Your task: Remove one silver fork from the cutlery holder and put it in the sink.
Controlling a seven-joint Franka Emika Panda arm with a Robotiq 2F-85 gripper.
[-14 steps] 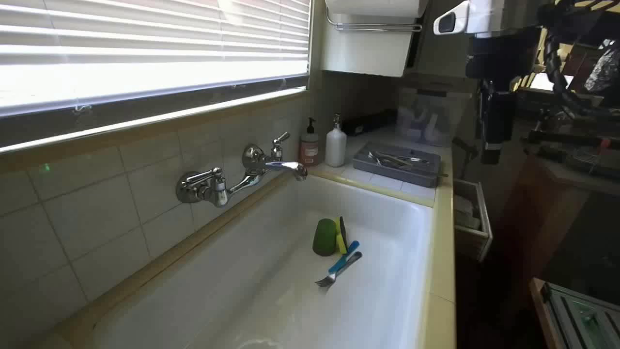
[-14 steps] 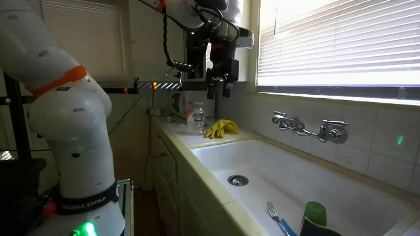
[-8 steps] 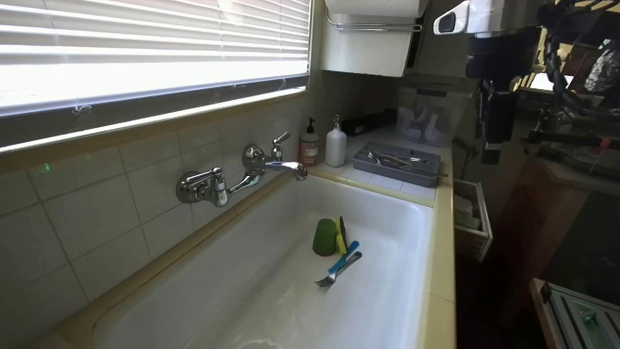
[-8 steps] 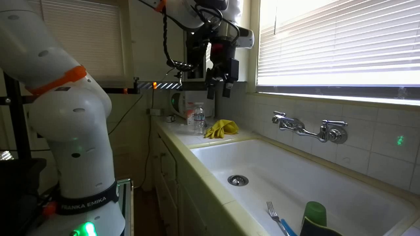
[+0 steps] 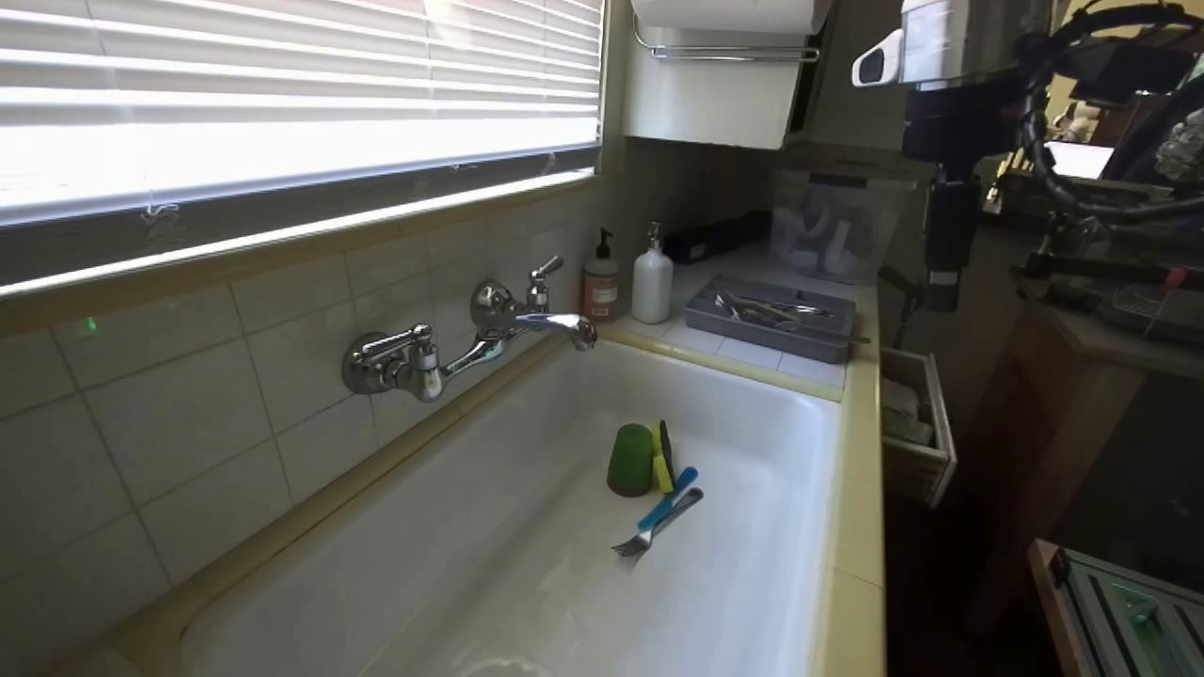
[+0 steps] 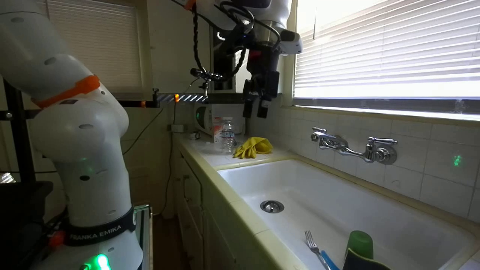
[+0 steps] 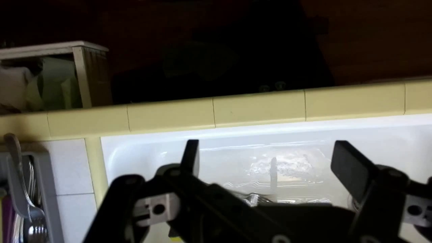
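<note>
The grey cutlery holder (image 5: pixel 767 340) is a flat tray on the counter beyond the sink, with several silver utensils (image 5: pixel 771 308) in it. Its edge shows at the lower left of the wrist view (image 7: pixel 52 199), with a silver handle (image 7: pixel 13 148) sticking out over the rim. The white sink (image 5: pixel 470 536) also fills much of an exterior view (image 6: pixel 318 195). A silver fork (image 5: pixel 649 538) lies on the sink floor beside a blue-handled utensil (image 5: pixel 668 498). My gripper (image 7: pixel 266 158) is open and empty, high above the sink's cabinet-side edge; it shows in both exterior views (image 5: pixel 942 291) (image 6: pixel 255 110).
A green cup (image 5: pixel 631 461) and a yellow-black sponge (image 5: pixel 664 458) are in the sink. The chrome tap (image 5: pixel 489 343) juts over it. Soap bottles (image 5: pixel 651 287) stand beside the holder. A drawer (image 5: pixel 917 423) is open below. A bottle (image 6: pixel 227 137) and yellow gloves (image 6: pixel 255 147) lie at the far end.
Over the last half second my gripper has turned slightly and shifted a little toward the sink, rightward in an exterior view. It was still before that. The utensils have not moved.
</note>
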